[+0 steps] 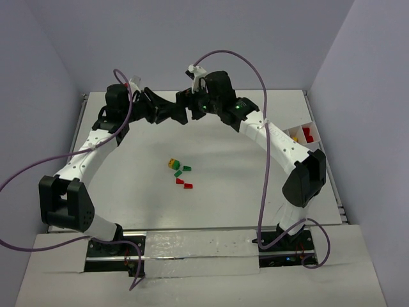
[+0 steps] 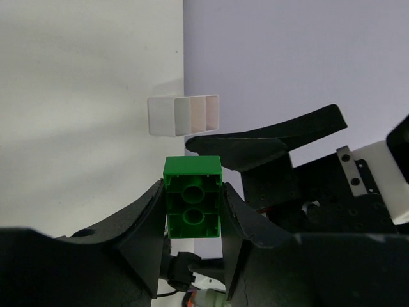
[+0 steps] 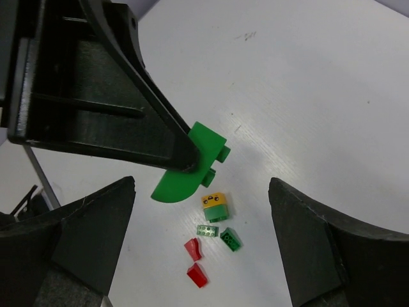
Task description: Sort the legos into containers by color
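My left gripper [image 2: 192, 192] is shut on a green lego [image 2: 192, 198], held up in the air over the back of the table [image 1: 128, 211]. In the right wrist view the same green lego [image 3: 192, 163] shows a curved edge and sticks out from the left gripper's finger [image 3: 128, 109]. My right gripper [image 3: 201, 236] is open and faces it, jaws wide with the green lego between them. On the table lie a yellow-on-green stack [image 3: 215, 206], two green legos [image 3: 207, 231] [image 3: 231, 238] and two red ones [image 3: 193, 249] [image 3: 197, 275]. The white containers [image 1: 299, 130] sit at the right edge.
Both grippers [image 1: 184, 110] meet high over the table's back middle. Purple cables [image 1: 236, 61] loop above and beside the arms. The containers hold red and yellow pieces [image 1: 307, 135]. Grey walls close in the table at the back and both sides.
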`<state>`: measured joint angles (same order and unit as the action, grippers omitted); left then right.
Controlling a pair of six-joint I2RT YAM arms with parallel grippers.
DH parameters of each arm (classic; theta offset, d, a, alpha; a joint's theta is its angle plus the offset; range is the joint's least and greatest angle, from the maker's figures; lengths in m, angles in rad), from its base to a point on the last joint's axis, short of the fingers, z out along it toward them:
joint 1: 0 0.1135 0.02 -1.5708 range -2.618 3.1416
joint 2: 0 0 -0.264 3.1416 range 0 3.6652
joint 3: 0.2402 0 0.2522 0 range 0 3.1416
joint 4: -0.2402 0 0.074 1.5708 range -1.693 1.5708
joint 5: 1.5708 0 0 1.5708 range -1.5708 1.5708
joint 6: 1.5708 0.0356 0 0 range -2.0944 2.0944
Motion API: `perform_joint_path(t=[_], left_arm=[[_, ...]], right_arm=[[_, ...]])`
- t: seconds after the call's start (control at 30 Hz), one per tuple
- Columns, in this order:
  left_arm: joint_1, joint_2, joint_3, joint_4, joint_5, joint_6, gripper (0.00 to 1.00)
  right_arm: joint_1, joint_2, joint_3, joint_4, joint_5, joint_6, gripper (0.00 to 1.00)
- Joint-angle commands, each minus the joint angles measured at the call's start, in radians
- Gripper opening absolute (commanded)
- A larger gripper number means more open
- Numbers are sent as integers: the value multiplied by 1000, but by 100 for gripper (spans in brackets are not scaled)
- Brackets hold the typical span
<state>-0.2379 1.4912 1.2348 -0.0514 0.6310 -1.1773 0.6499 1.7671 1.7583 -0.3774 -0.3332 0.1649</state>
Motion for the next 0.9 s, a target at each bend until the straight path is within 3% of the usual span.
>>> perform_joint_path(t=[0.0,0.13,0.3,0.5,0.53,0.6,0.63,0.73,0.77,0.87], left_arm=[[-4,8,-2,126,68,-78,0],[-8,12,-1,136,73,-92,0],[-8,14,-32,160,78,-127,0],[-8,23,-60,187,81,-168,0],[-8,24,-64,192,84,-171,0],[-6,26,-64,187,81,-168,4],[-5,29,-60,172,74,-151,17],[18,24,-54,130,46,-122,80],[29,23,-50,106,38,-107,95],[69,18,-5,10,-14,-14,99]], right_arm=[[11,-12,4,66,67,-23,88],[14,-12,1,77,115,-33,76],[13,-15,2,99,145,-36,54],[14,-12,18,107,161,-49,19],[14,-14,16,106,169,-55,9],[16,-17,13,103,179,-64,2],[13,-23,7,100,190,-74,0],[4,-49,-30,84,195,-97,0],[0,-59,-46,80,195,-103,0],[-34,-102,-99,43,175,-140,0]])
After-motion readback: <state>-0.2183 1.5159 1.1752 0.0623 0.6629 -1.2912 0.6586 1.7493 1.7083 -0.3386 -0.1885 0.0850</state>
